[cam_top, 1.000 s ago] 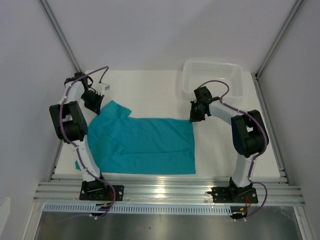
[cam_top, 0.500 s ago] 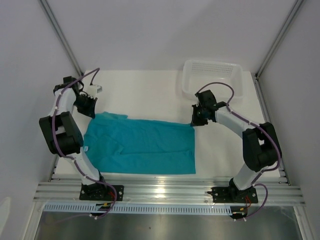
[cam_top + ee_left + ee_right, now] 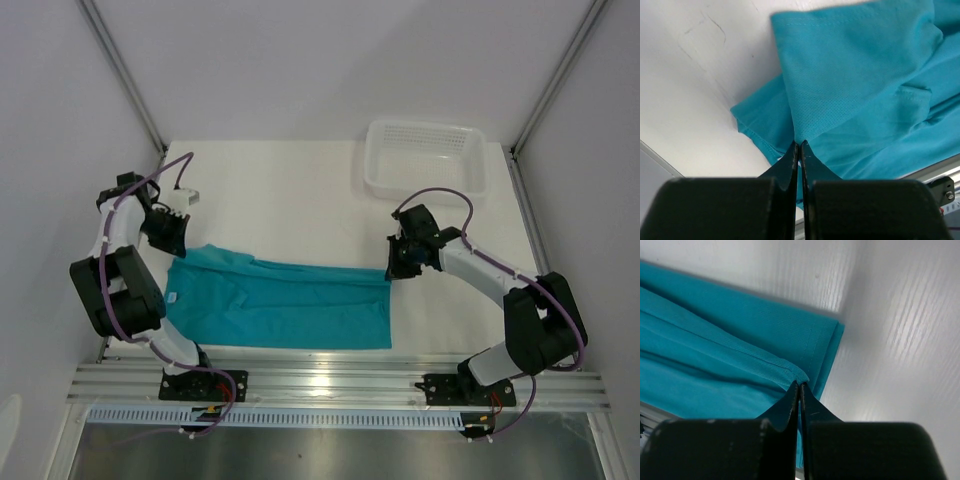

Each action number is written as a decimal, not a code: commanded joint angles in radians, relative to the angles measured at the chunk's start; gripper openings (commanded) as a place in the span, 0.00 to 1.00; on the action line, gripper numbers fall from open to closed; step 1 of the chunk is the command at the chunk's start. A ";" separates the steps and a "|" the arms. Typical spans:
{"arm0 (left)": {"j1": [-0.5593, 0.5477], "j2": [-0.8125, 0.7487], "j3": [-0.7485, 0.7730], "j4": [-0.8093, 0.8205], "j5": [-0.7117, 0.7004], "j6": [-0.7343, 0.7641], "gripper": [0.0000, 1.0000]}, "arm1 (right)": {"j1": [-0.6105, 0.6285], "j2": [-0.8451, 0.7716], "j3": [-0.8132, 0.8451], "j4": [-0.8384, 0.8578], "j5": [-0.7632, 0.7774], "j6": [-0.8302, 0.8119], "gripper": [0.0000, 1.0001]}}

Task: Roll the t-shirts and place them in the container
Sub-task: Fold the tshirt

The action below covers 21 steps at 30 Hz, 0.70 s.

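Table: a flat white tabletop (image 3: 300, 190) fills the middle of the top view, with pale walls on three sides.
Rail: a ribbed silver aluminium rail (image 3: 340, 380) runs across the lower part of the top view and carries both arm bases.
T-shirt: the teal short-sleeved t-shirt of soft plain fabric (image 3: 290, 305) lies on the table in the lower middle of the top view. It is spread as a wide band from the left arm's side almost to the centre right, and its lower edge is near the rail. A flap with a stitched hem lies over other layers of it in the left wrist view (image 3: 855, 85). The right wrist view shows a hemmed corner doubled over itself (image 3: 715, 350).
Basket: a white perforated plastic basket (image 3: 427, 124) sits in the upper right of the top view, well apart from the shirt.
Left arm: the black-and-white jointed arm (image 3: 115, 290) bends along the left edge of the top view.
Right arm: its twin (image 3: 500, 285) reaches in from the lower right.
Left gripper: the black two-finger left gripper (image 3: 170, 240) is at the shirt's upper left corner. Its jaws are clenched on a point of teal fabric (image 3: 799, 145).
Right gripper: the black two-finger right gripper (image 3: 397, 268) is at the shirt's upper right corner. Its jaws are pinched on the folded hem (image 3: 799, 385).
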 commanded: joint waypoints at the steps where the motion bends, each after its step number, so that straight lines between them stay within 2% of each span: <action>1: 0.030 -0.070 -0.015 -0.021 0.047 0.033 0.01 | 0.003 -0.070 -0.034 -0.013 -0.003 0.022 0.00; 12: 0.042 -0.113 -0.144 0.015 0.039 0.068 0.01 | 0.034 -0.066 -0.085 0.021 0.000 0.030 0.00; 21: 0.050 -0.088 -0.150 0.051 0.027 0.069 0.01 | 0.040 -0.044 -0.083 0.014 0.011 0.027 0.00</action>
